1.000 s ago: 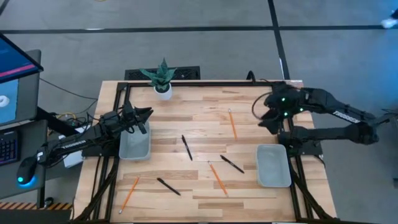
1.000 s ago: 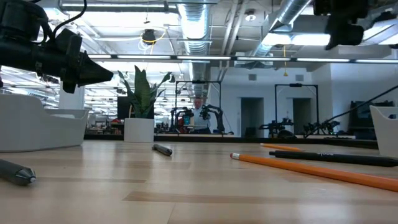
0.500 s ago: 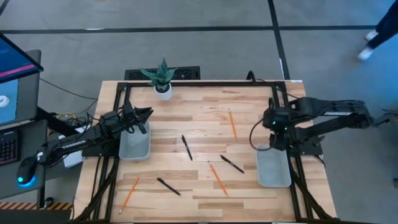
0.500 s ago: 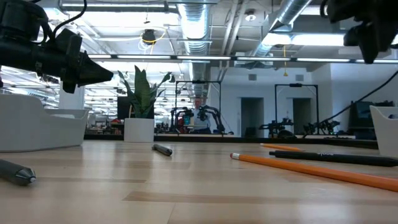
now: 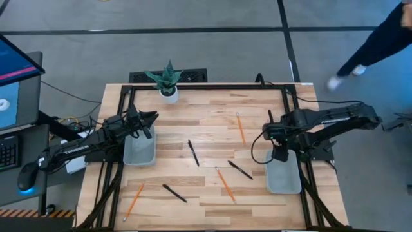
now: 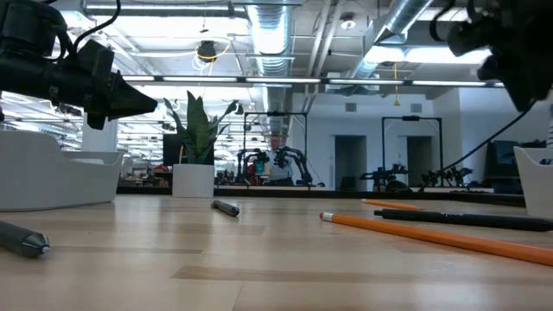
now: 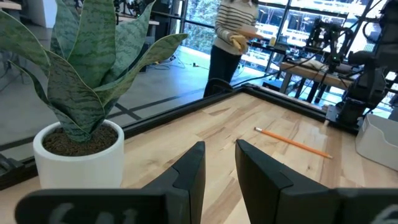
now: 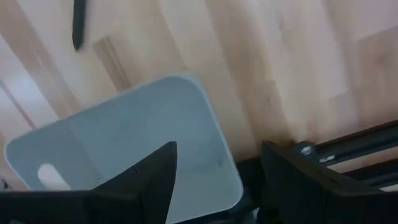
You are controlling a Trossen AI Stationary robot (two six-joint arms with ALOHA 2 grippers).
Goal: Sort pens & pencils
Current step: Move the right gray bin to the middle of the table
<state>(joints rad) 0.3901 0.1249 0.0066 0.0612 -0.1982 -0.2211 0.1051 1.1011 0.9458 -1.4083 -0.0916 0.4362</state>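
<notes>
Table [image 5: 206, 109], butcher-block top, carries everything I have to sort; nothing is binned yet as far as I can see.

Bins, two, pale grey: left bin [image 5: 139, 153] under my left arm, right bin [image 5: 283, 175] at the right edge, apparently bare inside in the right wrist view.

Plant [image 5: 168, 80], potted, far edge, left of centre; no part in the job.

Left gripper [image 5: 147, 122], hanging over the far end of the left bin, fingers a narrow gap apart, holding nothing; it waits.

Right gripper [image 5: 279, 149], above the far end of the right bin, fingers spread wide, empty. This is the arm I am working.

Pencils, three, orange: one far right of centre [image 5: 240, 128], one near centre [image 5: 225, 185], one near left [image 5: 134, 199].

Pens, three, black: one centre [image 5: 192, 152], one just left of the right bin [image 5: 239, 170], one near, left of centre [image 5: 174, 193].

Step in hand, my judgement: reach for the pen nearest the right bin. I should turn the wrist so the fingers straddle it across its length, come down at mid-shaft, and avoid clipping the pencil lying close beside it.
</notes>
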